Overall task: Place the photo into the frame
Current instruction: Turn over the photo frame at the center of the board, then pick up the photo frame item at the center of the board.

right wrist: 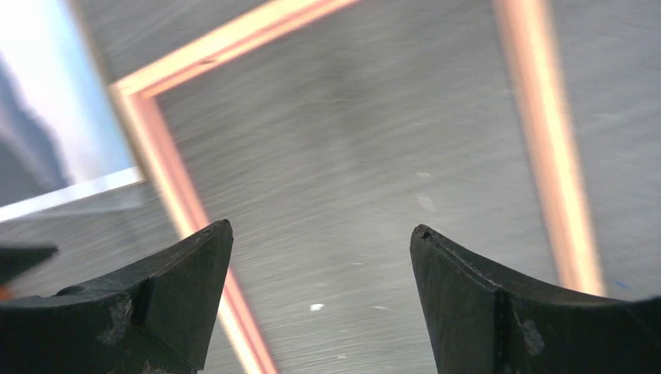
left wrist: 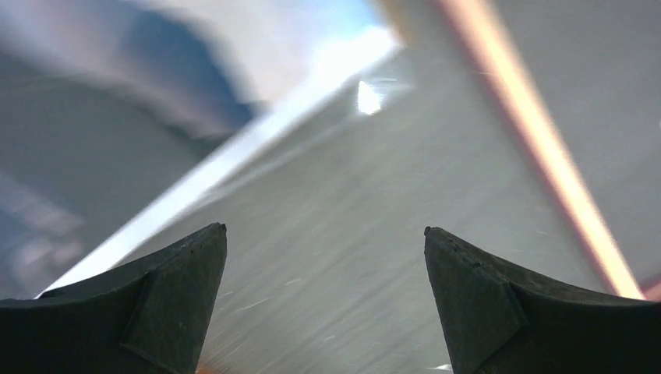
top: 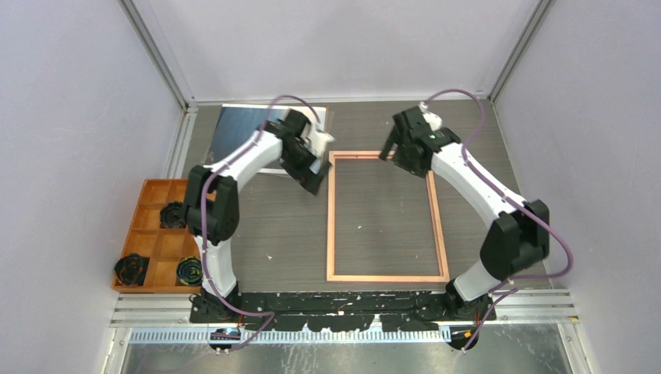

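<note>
I see my left claw with its jaws spread as wide as they go and nothing between them. It hovers just outside the far left corner of the frame. Through its wrist camera the two dark fingertips stand far apart over bare grey desk. A blurred bar of the frame crosses on the right, and the white edge of the photo is on the left.

My right claw is also open wide and holds nothing. It hangs over the frame's far right corner, tips pointing down. Its wrist camera shows desk between the fingertips, with the frame's corner and two of its bars around that patch. A slice of the photo sits at the left edge.

The frame is a thin pinkish-brown rectangle lying flat in the middle of the desk, its long sides running from the near edge to the far edge, with only desk showing inside it. The photo, blue and dark, lies flat at the far left corner of the desk, outside the frame. The left arm reaches over its right part and hides it.

An orange compartment tray sits along the left edge, towards the near side. It holds three dark round coiled items that I cannot identify.
</note>
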